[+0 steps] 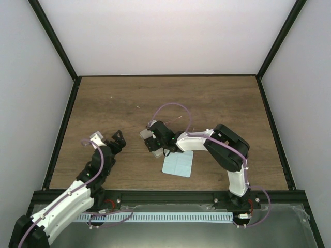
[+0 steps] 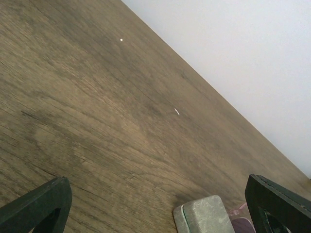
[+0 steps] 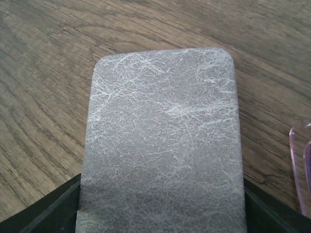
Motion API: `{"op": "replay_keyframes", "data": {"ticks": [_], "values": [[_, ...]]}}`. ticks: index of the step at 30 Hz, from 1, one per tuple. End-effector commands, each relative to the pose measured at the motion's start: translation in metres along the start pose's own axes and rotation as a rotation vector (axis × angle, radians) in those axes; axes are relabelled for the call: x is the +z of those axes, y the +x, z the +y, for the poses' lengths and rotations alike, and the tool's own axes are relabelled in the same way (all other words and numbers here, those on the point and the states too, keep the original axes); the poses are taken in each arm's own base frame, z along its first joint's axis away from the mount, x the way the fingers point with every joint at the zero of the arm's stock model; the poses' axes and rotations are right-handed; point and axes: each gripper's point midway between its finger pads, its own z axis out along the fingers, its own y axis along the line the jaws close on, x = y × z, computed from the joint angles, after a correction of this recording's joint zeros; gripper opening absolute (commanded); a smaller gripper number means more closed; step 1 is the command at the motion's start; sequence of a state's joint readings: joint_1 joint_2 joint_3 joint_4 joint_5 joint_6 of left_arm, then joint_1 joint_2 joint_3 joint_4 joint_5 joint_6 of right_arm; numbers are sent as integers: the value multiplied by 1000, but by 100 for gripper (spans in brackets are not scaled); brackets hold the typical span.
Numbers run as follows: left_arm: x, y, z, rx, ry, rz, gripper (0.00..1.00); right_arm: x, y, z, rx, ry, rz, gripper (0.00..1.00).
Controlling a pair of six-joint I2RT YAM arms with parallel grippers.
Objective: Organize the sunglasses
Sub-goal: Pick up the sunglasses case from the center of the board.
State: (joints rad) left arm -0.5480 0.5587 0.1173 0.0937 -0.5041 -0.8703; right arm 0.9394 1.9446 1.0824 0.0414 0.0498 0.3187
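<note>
My right gripper (image 1: pixel 155 143) is part open around the grey case (image 3: pixel 160 126), with its black fingers (image 3: pixel 53 208) beside both long sides. The case is closed and shows a thin green seam in the left wrist view (image 2: pixel 204 216). Of the sunglasses (image 3: pixel 297 170) only a pink tinted edge shows, lying on the wood just right of the case. A small pink bit also shows beside the case in the left wrist view (image 2: pixel 238 209). My left gripper (image 1: pixel 116 140) is open and empty, left of the case and apart from it.
A light blue square cloth (image 1: pixel 177 164) lies flat on the wooden table (image 1: pixel 217 103), under the right forearm and near the front edge. Black frame rails run along the table's sides. White walls stand behind and beside it.
</note>
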Motion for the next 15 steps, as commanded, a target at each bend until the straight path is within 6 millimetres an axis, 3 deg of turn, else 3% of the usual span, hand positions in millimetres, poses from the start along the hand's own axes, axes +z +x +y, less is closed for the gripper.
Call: {"op": "replay_keyframes", "data": {"ticks": [1, 4, 7, 10, 13, 15], "values": [[1, -4, -5, 0, 11, -9, 100, -14, -14, 5, 20, -8, -43, 68], [3, -1, -6, 2, 13, 3, 100, -15, -14, 6, 25, -11, -44, 80], [4, 1, -7, 7, 14, 12, 100, -18, -15, 5, 29, -9, -51, 81], [5, 2, -7, 11, 14, 19, 100, -20, -16, 5, 32, -7, -57, 69], [6, 3, -8, 11, 15, 23, 100, -21, -16, 5, 33, -9, -62, 49], [6, 4, -8, 14, 15, 28, 100, -19, -16, 5, 30, -9, -60, 49]]}}
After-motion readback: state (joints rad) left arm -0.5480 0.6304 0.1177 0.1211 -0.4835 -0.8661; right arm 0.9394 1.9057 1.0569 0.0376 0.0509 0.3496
